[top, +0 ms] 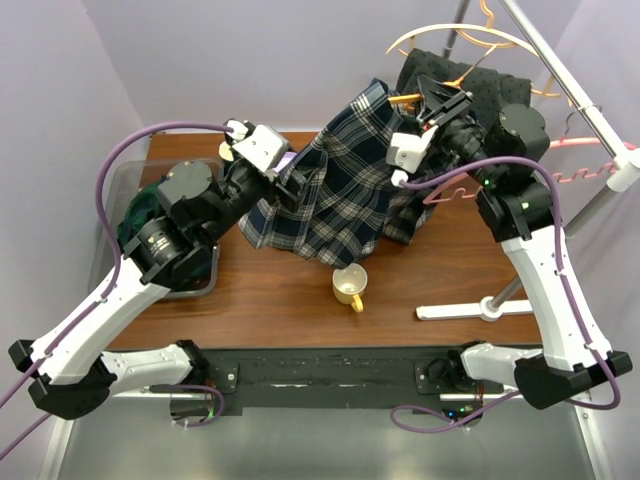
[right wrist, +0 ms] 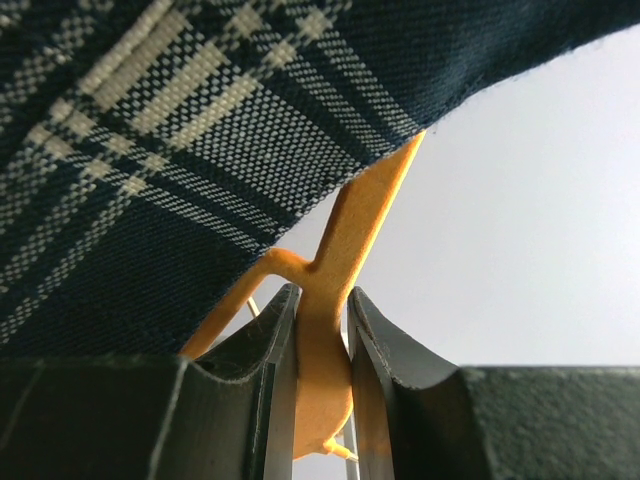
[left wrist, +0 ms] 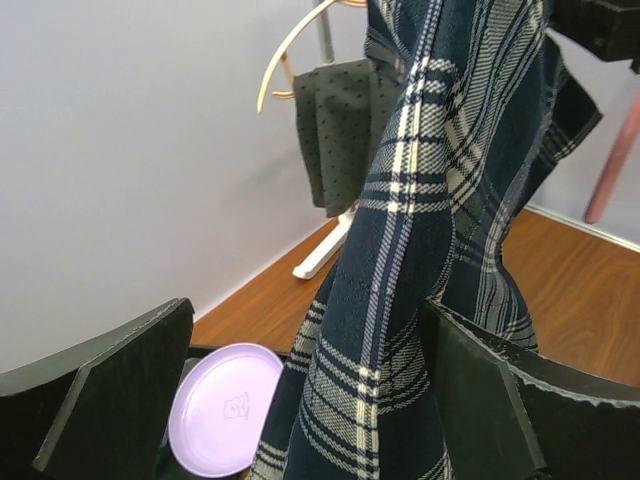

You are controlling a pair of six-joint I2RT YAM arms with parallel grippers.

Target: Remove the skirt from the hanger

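Containers first: there's a grey bin [top: 190, 293] at the left end of the table with a dark green cloth [top: 140, 205] in it, mostly hidden under the left arm. A yellow mug [top: 350, 288] stands near the front middle, just below the skirt's hem. Can't really make out what's inside it.

The surface is a brown wood-look table [top: 300, 315], with pale lavender walls behind and to the sides.

The skirt [top: 340, 185], navy plaid with white lines, is still on the orange hanger [right wrist: 370, 215]. Its top is lifted up toward the back right and its lower part hangs in the air above the middle of the table.

The right gripper [right wrist: 322, 320] is clamped tight on the hanger, both fingers pressed against the orange plastic right below the waistband.

The left gripper [top: 290, 183] is spread as wide as it goes at the skirt's left edge. In the left wrist view a fold of plaid hangs between its 2 fingers, not pinched.

On the right is a clothes rack [top: 560, 70] with its white base [top: 470, 311] on the table. A black dotted garment [top: 470, 85] hangs on it right behind the right gripper, plus a pink hanger [top: 500, 178] close to that arm. A lilac disc [left wrist: 225, 405] lies near the left fingers.
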